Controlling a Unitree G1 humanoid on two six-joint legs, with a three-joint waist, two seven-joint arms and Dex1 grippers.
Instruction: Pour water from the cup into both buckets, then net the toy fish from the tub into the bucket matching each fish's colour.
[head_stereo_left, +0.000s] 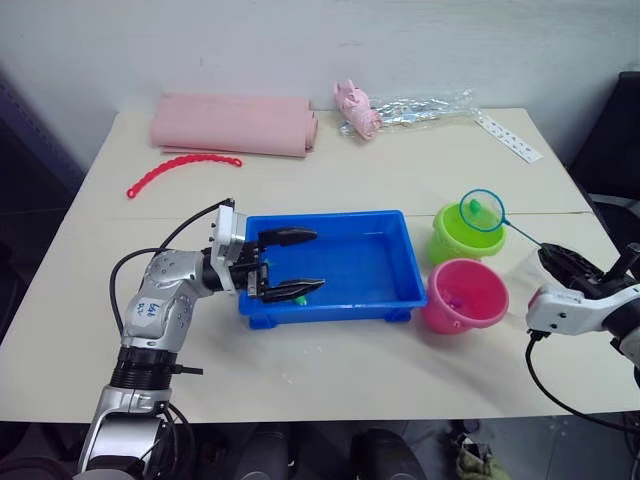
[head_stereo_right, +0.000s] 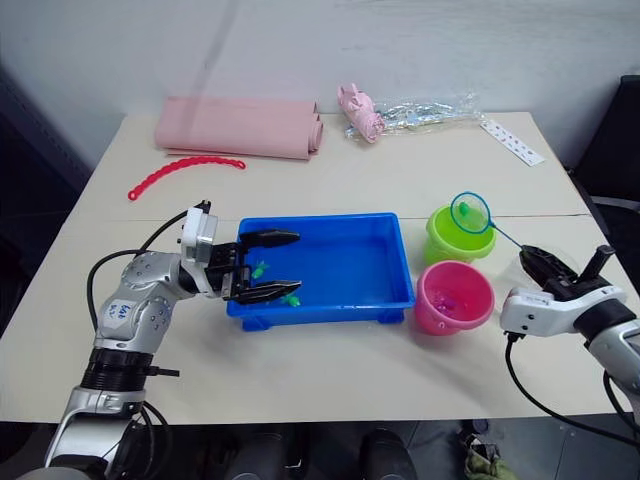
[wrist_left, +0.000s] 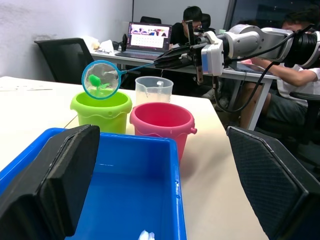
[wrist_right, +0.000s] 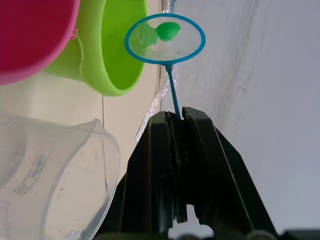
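Observation:
The blue tub (head_stereo_left: 322, 217) sits mid-table with a little water and small green toy fish (head_stereo_right: 292, 299) near its left end. My left gripper (head_stereo_left: 318, 260) is open, its fingers reaching over the tub's left end and holding nothing. To the tub's right stand the green bucket (head_stereo_left: 455, 243) and, nearer me, the pink bucket (head_stereo_left: 463, 297). My right gripper (head_stereo_left: 548, 252) is shut on the net's thin handle. The net's blue hoop (head_stereo_left: 482, 210) hangs over the green bucket with a green fish (wrist_left: 95, 80) in its mesh. The clear cup (wrist_left: 154, 90) stands right of the pink bucket, under that arm.
At the table's far side lie a rolled pink mat (head_stereo_left: 235, 125), a red bead chain (head_stereo_left: 180, 165), a pink toy pig (head_stereo_left: 357, 108) with clear wrapping, and a white strip (head_stereo_left: 510, 138). Seated people (wrist_left: 192, 22) and desks with a laptop show beyond the table's right edge.

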